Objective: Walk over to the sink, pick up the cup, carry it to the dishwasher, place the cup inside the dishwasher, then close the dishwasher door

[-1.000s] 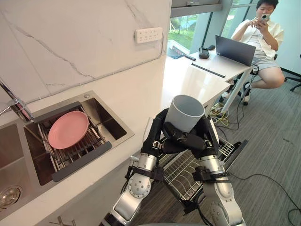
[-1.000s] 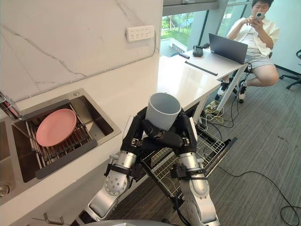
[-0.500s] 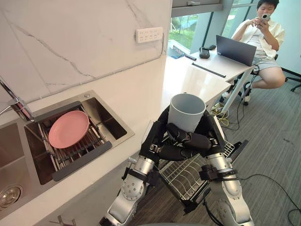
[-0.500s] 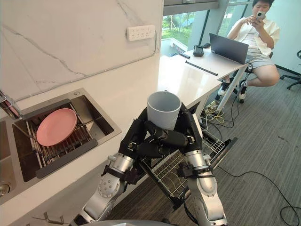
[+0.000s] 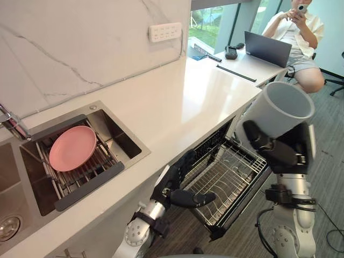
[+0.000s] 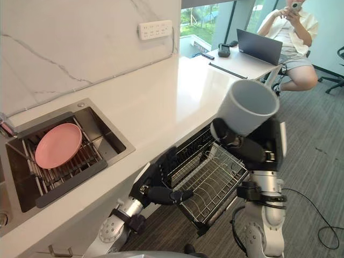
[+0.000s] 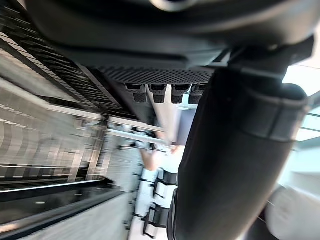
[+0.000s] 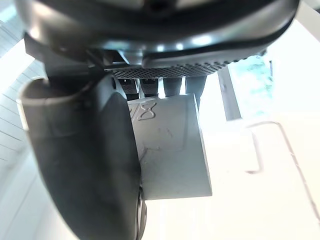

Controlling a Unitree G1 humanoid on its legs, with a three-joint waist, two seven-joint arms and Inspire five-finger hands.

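Room: a kitchen run under a marbled wall. The white surface (image 5: 177, 97) ends at a desk where a seated person (image 5: 298, 24) sits behind a laptop (image 5: 267, 48).
Left eye view, sink: the sink (image 5: 121, 134) is set into the surface on the robot's left, with a pink plate (image 5: 72, 148) lying on the drainer inside it.
Left eye view, dishwasher: below the surface edge the dishwasher door (image 5: 244, 207) is down and the wire rack (image 5: 226, 177) is drawn out over it.
Left eye view, cup: the grey cup (image 5: 274, 115) is high over the outer end of the wire rack, clear of the wires. It is tilted, mouth away from the robot.
Left eye view, right hand: the right hand (image 5: 279, 153) has its fingers curled round the cup's lower body.
Left eye view, left hand: the left hand (image 5: 177, 188) is low by the near corner of the wire rack, fingers loose and apart, holding nothing.
Right eye view: same layout, with air between the cup and the wires. Whether the left hand touches the wire rack I cannot tell.
Left wrist view: the thumb and the row of fingers (image 7: 160, 92) have nothing between them.
Right wrist view: the cup's grey wall sits clamped between thumb and fingers (image 8: 172, 86).
Step in hand: by my reading the carry is about over, and setting the cup down comes next.
Doing it well: bring the cup straight down over an open stretch of wires. Lower it slowly until it rests, and only then loosen the fingers. Keep the left hand out of the descent path. The wire rack likely has to slide in before the dishwasher door can lift.
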